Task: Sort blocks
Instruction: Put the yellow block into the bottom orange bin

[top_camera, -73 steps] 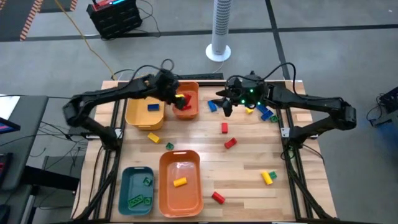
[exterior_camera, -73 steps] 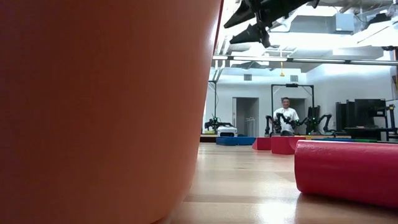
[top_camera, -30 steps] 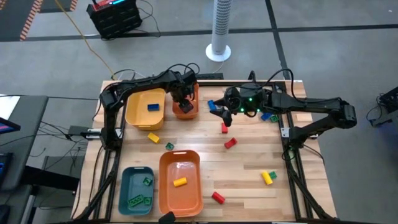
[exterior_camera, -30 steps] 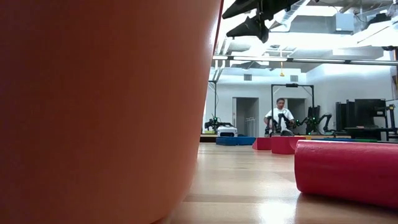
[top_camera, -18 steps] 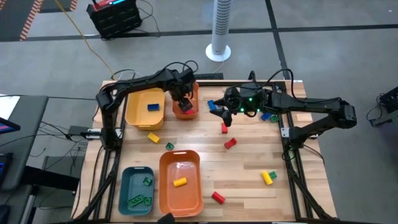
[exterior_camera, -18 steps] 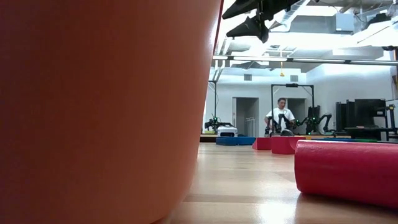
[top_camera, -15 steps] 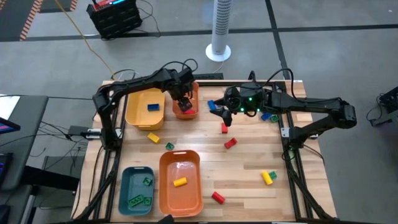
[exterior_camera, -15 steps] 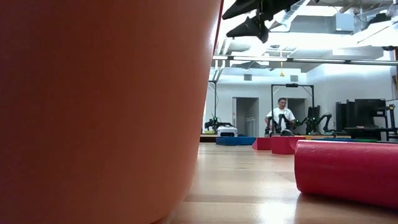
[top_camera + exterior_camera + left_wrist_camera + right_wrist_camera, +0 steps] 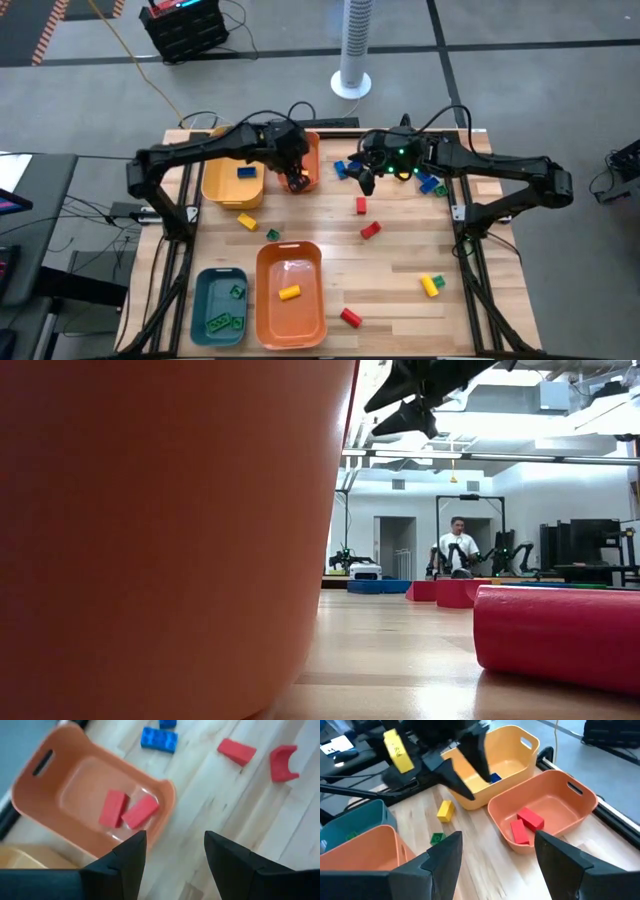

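2 red blocks in small orange bin | L gripper open, empty | R gripper open

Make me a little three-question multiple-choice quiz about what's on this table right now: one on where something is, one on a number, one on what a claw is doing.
1. Where does the blue block lie?
A. in the teal bin
B. in the yellow bin
C. on the floor

2. How many red blocks lie in the small orange bin?
A. none
B. two
C. five

3. How is the left gripper?
A. open and empty
B. shut on a green block
C. shut on a bin's handle

Answers:
1 B: the high view shows it inside the yellow bin at the table's far left.
2 B: the left wrist view shows two side by side on the bin's floor.
3 A: that view shows its fingers apart with nothing held between them.
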